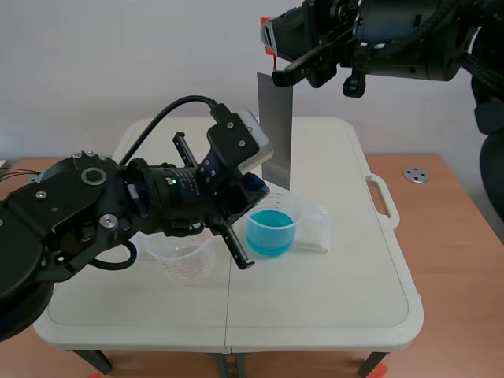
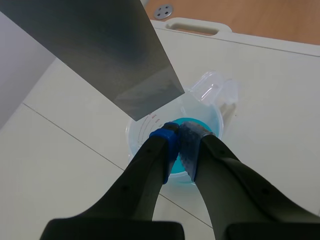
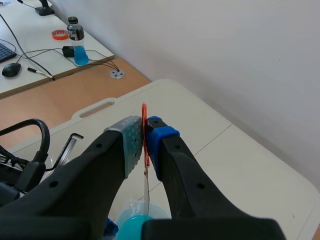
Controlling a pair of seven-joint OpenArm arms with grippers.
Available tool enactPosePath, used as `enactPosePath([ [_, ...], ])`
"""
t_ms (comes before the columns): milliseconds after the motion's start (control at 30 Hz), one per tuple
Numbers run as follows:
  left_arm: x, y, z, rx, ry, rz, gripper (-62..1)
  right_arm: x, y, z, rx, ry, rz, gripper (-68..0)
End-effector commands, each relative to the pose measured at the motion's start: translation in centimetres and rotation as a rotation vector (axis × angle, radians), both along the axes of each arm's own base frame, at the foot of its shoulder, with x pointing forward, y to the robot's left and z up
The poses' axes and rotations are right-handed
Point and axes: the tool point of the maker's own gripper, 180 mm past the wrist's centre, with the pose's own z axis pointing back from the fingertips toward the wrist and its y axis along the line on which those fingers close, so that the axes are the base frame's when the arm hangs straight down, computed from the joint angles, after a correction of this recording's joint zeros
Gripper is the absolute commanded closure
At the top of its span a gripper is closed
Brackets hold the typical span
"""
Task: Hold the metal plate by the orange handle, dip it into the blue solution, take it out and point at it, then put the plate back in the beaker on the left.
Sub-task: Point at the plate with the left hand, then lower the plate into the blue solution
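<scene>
Metal plate (image 1: 276, 130) clear of blue solution (image 1: 272, 234)

White table (image 1: 339, 283) carries both beakers. Plate hangs above the solution beaker (image 1: 299, 214); empty beaker (image 1: 185, 264) alongside. Right gripper (image 3: 145, 136) clamps the orange handle (image 3: 144, 112). Left gripper (image 2: 178, 135), fingers together, sits near plate's lower edge.
</scene>
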Motion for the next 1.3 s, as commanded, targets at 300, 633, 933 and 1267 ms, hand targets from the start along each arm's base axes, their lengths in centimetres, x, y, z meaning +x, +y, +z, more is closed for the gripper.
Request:
enactPosePath([
  [300,-0.1,7.5,0.9,0.063,-0.095,0.18,-1.9,-0.2,0.4,1.5,0.023,-0.048,0.023,-1.3],
  [633,-5.4,15.4,1.2,0.116,-0.066,0.297,-1.9,0.3,0.3,0.0,0.052,-0.002,0.022,-1.3],
  [933,-12.3,20.7,-2.1,0.201,0.116,0.394,-1.9,1.3,0.2,-2.9,0.097,0.086,0.015,-1.3],
  [1267,-21.2,22.9,-5.4,0.263,0.356,0.416,-1.9,2.0,-0.1,-6.2,0.106,0.16,-0.008,-1.3],
])
